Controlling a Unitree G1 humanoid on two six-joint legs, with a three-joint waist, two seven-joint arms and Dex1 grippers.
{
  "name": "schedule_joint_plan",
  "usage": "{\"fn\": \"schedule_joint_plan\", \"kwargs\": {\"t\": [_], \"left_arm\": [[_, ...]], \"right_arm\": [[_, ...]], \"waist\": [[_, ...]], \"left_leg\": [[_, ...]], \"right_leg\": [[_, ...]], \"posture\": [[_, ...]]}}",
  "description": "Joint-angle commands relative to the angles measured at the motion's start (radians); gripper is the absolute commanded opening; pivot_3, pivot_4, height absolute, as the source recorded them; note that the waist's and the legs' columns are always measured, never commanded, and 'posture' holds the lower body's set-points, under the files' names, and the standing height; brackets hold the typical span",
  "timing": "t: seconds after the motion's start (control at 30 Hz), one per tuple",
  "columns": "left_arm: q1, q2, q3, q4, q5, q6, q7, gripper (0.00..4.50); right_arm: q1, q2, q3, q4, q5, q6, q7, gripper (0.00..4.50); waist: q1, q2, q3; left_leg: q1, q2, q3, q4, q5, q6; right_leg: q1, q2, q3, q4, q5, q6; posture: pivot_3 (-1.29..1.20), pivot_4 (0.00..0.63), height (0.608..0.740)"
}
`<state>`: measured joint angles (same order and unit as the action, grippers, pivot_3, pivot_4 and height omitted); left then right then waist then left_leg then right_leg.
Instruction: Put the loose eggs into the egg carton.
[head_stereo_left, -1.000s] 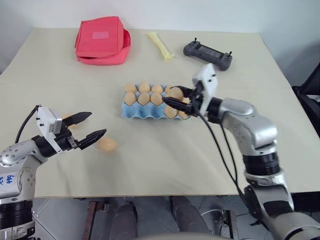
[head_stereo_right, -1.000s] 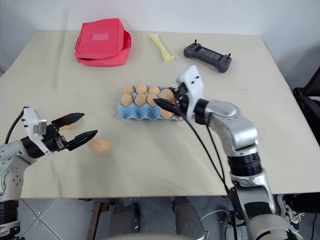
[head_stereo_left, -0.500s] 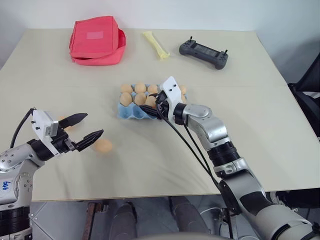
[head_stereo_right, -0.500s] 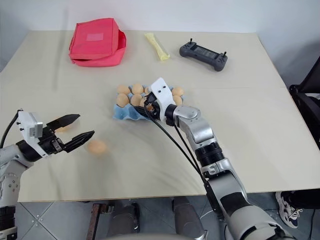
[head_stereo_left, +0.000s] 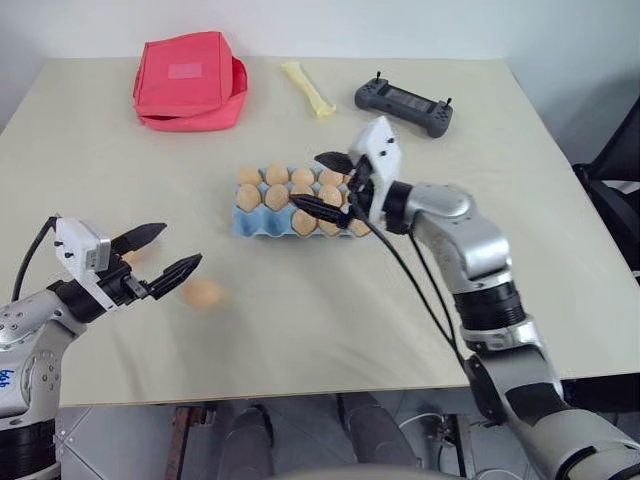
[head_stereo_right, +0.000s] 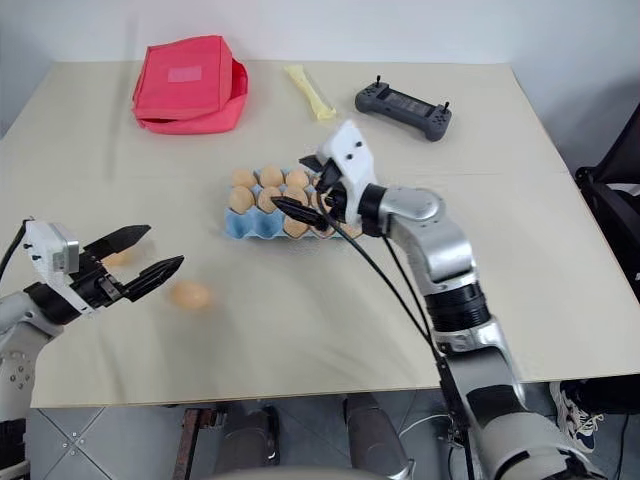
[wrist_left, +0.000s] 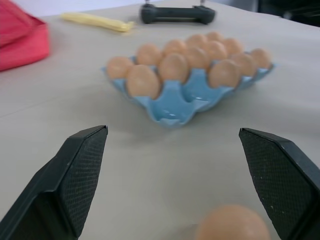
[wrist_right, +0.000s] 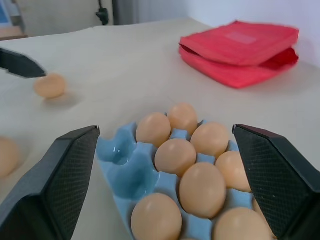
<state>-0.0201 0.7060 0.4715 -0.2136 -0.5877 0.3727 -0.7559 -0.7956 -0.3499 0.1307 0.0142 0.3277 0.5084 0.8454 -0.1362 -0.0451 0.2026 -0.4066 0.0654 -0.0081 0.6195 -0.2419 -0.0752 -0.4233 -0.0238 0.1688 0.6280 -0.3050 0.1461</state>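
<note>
The light blue egg carton (head_stereo_left: 256, 223) lies mid-table with several tan eggs (wrist_right: 201, 189) in its cups; its front-left cups are bare. My right gripper (head_stereo_left: 305, 178) hovers open just over the carton's right part, with nothing between its fingers. One loose egg (head_stereo_left: 202, 292) rests on the table near the front left, just right of my left gripper (head_stereo_left: 182, 245), which is open and empty, level, pointing towards the carton. A second loose egg (wrist_right: 50, 85) sits by the far finger of that gripper, partly hidden in the head views.
A red fabric pouch (head_stereo_left: 186, 80) lies at the back left, a yellow strip (head_stereo_left: 308, 88) and a black controller (head_stereo_left: 403, 103) at the back. A black chair (head_stereo_left: 618, 165) stands off the table's right edge.
My right gripper has opened; the egg it held now lies in the carton, and the hand has drawn back a little. The left gripper is as it was. The camera has shifted.
</note>
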Motion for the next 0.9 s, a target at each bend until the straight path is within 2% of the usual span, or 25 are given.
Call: {"fn": "schedule_joint_plan", "kwargs": {"t": [0.03, 0.13, 0.27, 0.43, 0.6, 0.8, 0.9], "left_arm": [[0.074, -0.016, 0.093, -0.118, -0.024, 0.069, 0.105, 4.50], [0.152, -0.037, 0.128, -0.189, -0.024, 0.136, 0.182, 4.50], [0.273, -0.114, 0.208, -0.322, -0.077, 0.166, 0.248, 4.50], [0.493, -0.199, 0.291, -0.484, -0.126, 0.182, 0.260, 4.50], [0.631, -0.229, 0.341, -0.535, -0.170, 0.201, 0.257, 4.50], [0.607, -0.211, 0.275, -0.568, -0.172, 0.234, 0.316, 4.50], [0.527, -0.154, 0.197, -0.547, -0.163, 0.288, 0.336, 4.50]], "right_arm": [[0.077, -0.168, -0.044, -0.052, 0.066, -0.036, 0.227, 4.46], [0.116, -0.265, -0.044, -0.030, 0.095, -0.048, 0.350, 4.46], [0.139, -0.356, -0.016, 0.024, 0.091, -0.074, 0.507, 4.46], [0.121, -0.377, 0.005, 0.088, 0.076, -0.122, 0.629, 4.46], [0.057, -0.337, 0.036, 0.193, 0.045, -0.179, 0.666, 4.46], [0.007, -0.277, 0.052, 0.249, 0.032, -0.202, 0.663, 4.46], [0.013, -0.261, 0.052, 0.229, 0.034, -0.195, 0.660, 4.46]], "waist": [[0.003, 0.000, 0.000], [0.001, 0.000, 0.000], [-0.005, 0.000, 0.000], [-0.004, 0.000, 0.000], [-0.003, -0.001, 0.000], [-0.004, -0.001, 0.001], [-0.001, -0.001, 0.001]], "left_leg": [[0.000, 0.000, 0.000, 0.000, 0.000, 0.000], [0.000, 0.000, 0.001, 0.000, -0.001, 0.001], [0.001, 0.000, 0.001, 0.001, -0.001, 0.001], [0.002, 0.000, 0.001, 0.003, -0.001, 0.001], [0.001, -0.001, 0.002, 0.007, -0.001, 0.000], [0.004, -0.001, 0.001, 0.011, -0.001, 0.001], [0.004, -0.001, 0.001, 0.011, -0.001, 0.000]], "right_leg": [[0.000, 0.000, 0.000, -0.001, 0.000, 0.000], [0.001, -0.001, 0.000, -0.002, -0.001, 0.001], [0.001, 0.000, 0.001, 0.000, -0.001, 0.001], [0.002, 0.000, 0.001, 0.000, -0.002, 0.000], [0.003, -0.001, 0.002, -0.001, -0.009, -0.014], [0.010, -0.001, 0.002, -0.007, -0.008, -0.015], [0.011, -0.001, 0.002, -0.008, -0.008, -0.016]], "posture": [[0.00, 0.150, 0.740], [0.00, 0.150, 0.740], [0.00, 0.150, 0.740], [0.00, 0.150, 0.740], [0.00, 0.150, 0.740], [0.00, 0.150, 0.740], [0.00, 0.150, 0.740]]}}
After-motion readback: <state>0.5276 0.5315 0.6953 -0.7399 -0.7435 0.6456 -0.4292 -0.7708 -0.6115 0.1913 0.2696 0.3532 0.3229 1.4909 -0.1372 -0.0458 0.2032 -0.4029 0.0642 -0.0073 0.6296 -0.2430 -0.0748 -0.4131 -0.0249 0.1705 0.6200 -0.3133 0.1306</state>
